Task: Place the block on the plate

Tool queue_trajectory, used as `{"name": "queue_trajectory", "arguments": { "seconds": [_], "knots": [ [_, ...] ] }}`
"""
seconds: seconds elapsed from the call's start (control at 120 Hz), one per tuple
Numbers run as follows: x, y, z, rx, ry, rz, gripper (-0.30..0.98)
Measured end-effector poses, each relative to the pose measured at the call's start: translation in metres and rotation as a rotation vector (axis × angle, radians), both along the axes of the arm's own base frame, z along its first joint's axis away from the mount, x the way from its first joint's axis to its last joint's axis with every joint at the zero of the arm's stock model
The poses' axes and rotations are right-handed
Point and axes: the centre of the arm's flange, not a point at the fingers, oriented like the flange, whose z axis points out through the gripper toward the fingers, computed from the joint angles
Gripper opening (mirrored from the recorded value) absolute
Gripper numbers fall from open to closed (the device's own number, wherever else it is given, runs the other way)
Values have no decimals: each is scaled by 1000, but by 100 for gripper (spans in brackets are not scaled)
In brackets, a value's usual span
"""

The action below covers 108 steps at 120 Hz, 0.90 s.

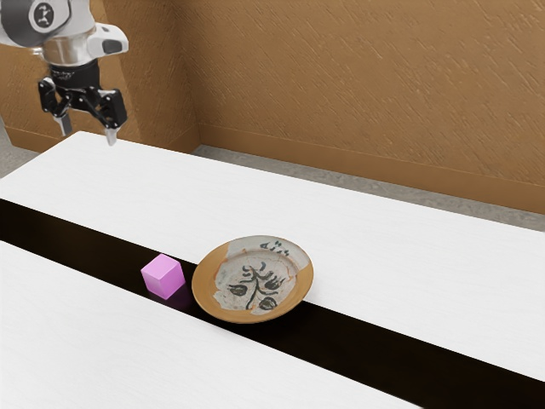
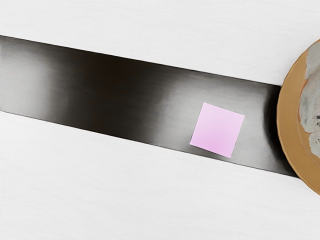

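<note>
- At the exterior view's left, a glossy black strip (image 1: 60, 223) begins and slants across the white table (image 1: 358, 256) toward the exterior view's lower right, with white surface along both its sides.
- My claw (image 1: 88, 133) hangs near the exterior view's upper left, raised above the table and well apart from the block and the plate. Its two pale fingertips point down and stand spread, with a gap between them and nothing pinched there.
- Next comes the pink block (image 1: 163, 278), a small cube resting on the black strip. It sits flat beside the plate, near it yet apart from it, close to one edge of the strip. My wrist view looks down on its square top, turned a little against the line of the strip.
- Right of the block, the round plate (image 1: 208, 292) lies across the strip and reaches over the white surface on both sides. It has a tan rim and a greyish-white middle with dark painted plant shapes.
- Behind the table, a rough brown wall (image 1: 366, 85) stretches to the exterior view's right edge, above a grey floor (image 1: 341, 184).
</note>
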Motion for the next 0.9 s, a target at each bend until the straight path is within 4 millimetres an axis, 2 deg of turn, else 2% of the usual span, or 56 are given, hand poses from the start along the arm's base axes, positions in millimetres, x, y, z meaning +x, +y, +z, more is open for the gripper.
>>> {"name": "queue_trajectory", "arguments": {
  "seconds": [0.1,0.183,0.333,0.467,0.558,0.775,0.9],
  "knots": [
    [2,0,-4,6,1,14,69],
    [1,1,-20,4,30,28,69],
    [-11,-1,-116,-12,178,33,69],
    [-22,-10,-166,-18,247,26,69],
    [-32,-21,-211,-28,275,6,69],
    [-18,-24,-265,-26,202,-29,69],
    [-4,-25,-279,-21,146,-51,69]
  ]
}}
